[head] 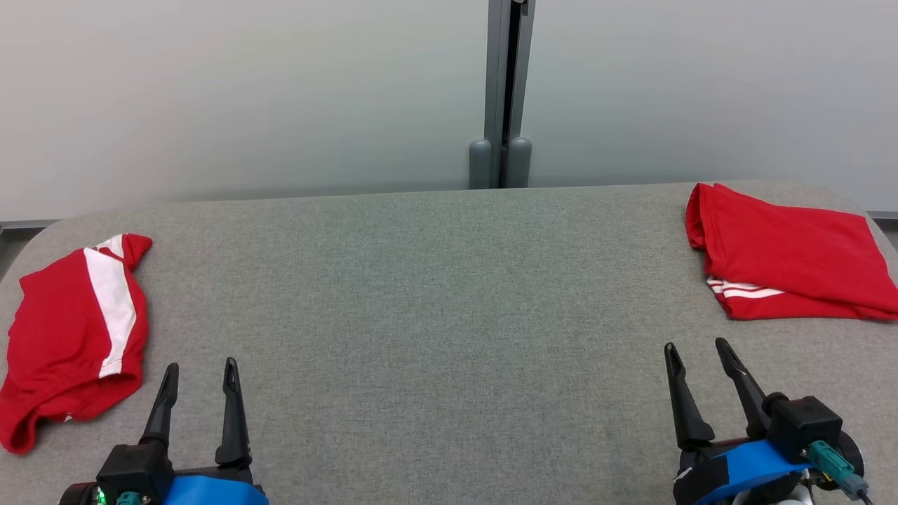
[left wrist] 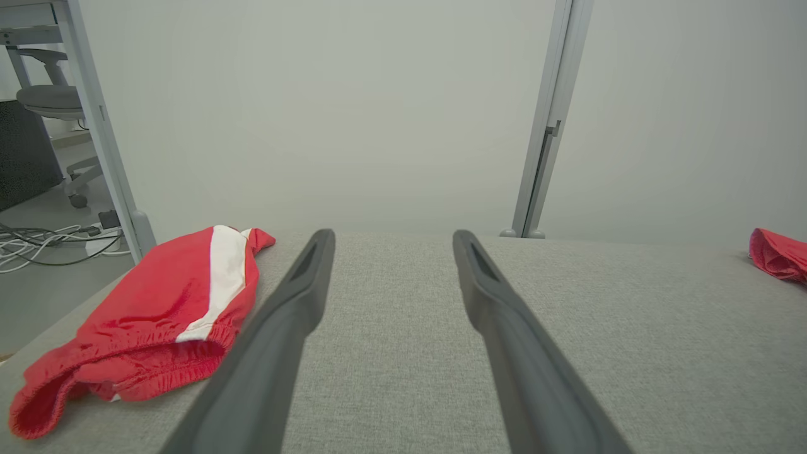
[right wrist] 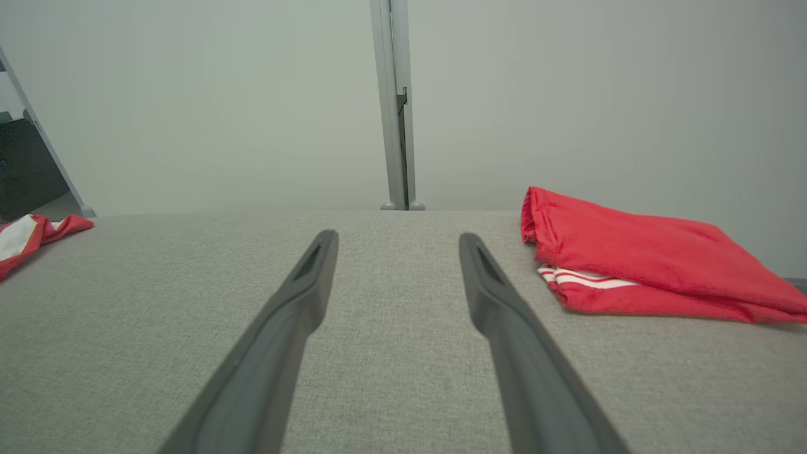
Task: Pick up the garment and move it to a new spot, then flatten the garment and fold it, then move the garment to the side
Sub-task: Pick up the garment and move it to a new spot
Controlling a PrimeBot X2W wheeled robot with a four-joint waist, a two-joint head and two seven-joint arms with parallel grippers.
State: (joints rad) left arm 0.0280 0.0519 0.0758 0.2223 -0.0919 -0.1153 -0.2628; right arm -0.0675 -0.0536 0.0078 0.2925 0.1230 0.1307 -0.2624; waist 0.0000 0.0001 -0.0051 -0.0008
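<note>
Overall, the head view shows a table (head: 449, 315) covered in grey woven fabric with rounded far corners, backed by pale wall panels (head: 245, 91) joined at a grey metal post (head: 506, 91). The crumpled garment (head: 63, 337), red with a broad white stripe, lies bunched at the table's left edge, just beside the left gripper (head: 200, 366). A folded garment (head: 793, 252), red with thin white stripes, sits at the far right corner. The left gripper and the right gripper (head: 697, 346) both stand with fingers spread and hold nothing. In the left wrist view, an office chair (left wrist: 50, 98) and loose cables (left wrist: 38, 243) occupy the floor beyond the table; the crumpled garment (left wrist: 145, 315) shows a gathered elastic hem and lies left of the parted fingers. In the right wrist view, the folded garment (right wrist: 643, 252) rests flat, right of the parted fingers and apart from them.
</note>
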